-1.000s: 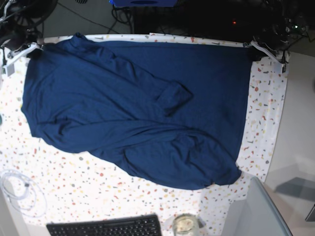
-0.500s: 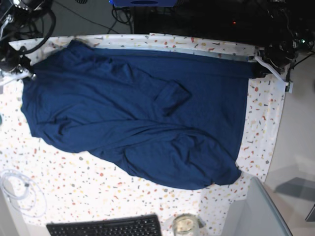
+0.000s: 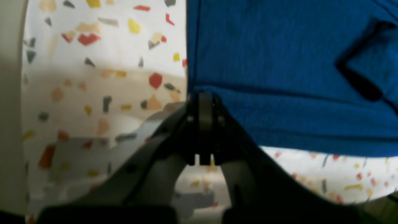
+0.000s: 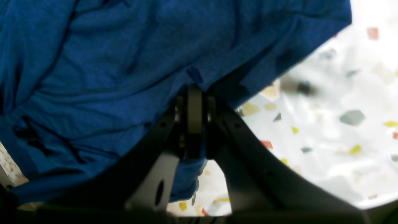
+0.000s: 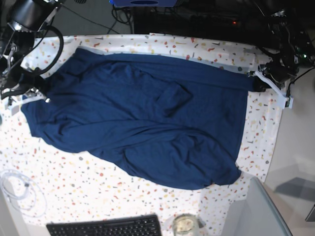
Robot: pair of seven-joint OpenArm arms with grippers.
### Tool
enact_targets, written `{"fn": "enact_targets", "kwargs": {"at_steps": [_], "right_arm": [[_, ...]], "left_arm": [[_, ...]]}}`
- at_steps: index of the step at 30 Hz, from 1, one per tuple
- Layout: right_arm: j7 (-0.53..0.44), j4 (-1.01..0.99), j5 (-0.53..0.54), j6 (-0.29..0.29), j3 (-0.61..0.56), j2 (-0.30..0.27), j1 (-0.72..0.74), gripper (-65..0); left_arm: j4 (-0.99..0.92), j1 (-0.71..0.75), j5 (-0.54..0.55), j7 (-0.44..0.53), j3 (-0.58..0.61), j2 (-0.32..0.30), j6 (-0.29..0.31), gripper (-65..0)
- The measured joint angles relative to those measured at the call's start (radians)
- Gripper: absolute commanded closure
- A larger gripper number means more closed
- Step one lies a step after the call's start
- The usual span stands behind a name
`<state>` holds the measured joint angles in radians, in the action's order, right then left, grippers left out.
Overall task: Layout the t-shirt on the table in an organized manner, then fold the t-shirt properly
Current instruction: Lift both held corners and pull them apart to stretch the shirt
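The table (image 5: 88,182) is viewed from overhead; opposite corners of the t-shirt (image 5: 142,123) are seen close-up from both wrist cameras.

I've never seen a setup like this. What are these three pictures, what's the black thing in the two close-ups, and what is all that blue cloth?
This is a robot with two arms working at a table covered by a white speckled cloth. One picture looks down from above; the other two come from small cameras mounted on each arm's wrist, looking along its hand. The black shape in each close-up is that hand.

The blue cloth is a navy t-shirt, spread out but wrinkled, with a sleeve folded over its middle. The left hand is shut on one corner of the shirt's far edge, and the right hand is shut on the other corner. From above, the left hand is on the right side.

Near the front edge lie a black keyboard, a glass jar and a coiled white cable.
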<state>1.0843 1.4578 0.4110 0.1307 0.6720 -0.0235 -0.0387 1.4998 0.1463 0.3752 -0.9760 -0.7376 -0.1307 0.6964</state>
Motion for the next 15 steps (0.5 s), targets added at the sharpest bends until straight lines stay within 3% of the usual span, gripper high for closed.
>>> {"fn": "enact_targets", "kwargs": {"at_steps": [10, 15], "right_arm": [[-0.008, -0.032, -0.001, -0.001, 0.010, -0.059, 0.035, -0.3], [-0.009, -0.102, 0.008, -0.001, -0.002, -0.078, 0.095, -0.3]], "left_arm": [[-0.151, -0.117, -0.001, -0.020, -0.009, -0.006, 0.000, 0.0], [-0.198, -0.166, 0.009, -0.020, -0.008, -0.004, -0.069, 0.0]]}}
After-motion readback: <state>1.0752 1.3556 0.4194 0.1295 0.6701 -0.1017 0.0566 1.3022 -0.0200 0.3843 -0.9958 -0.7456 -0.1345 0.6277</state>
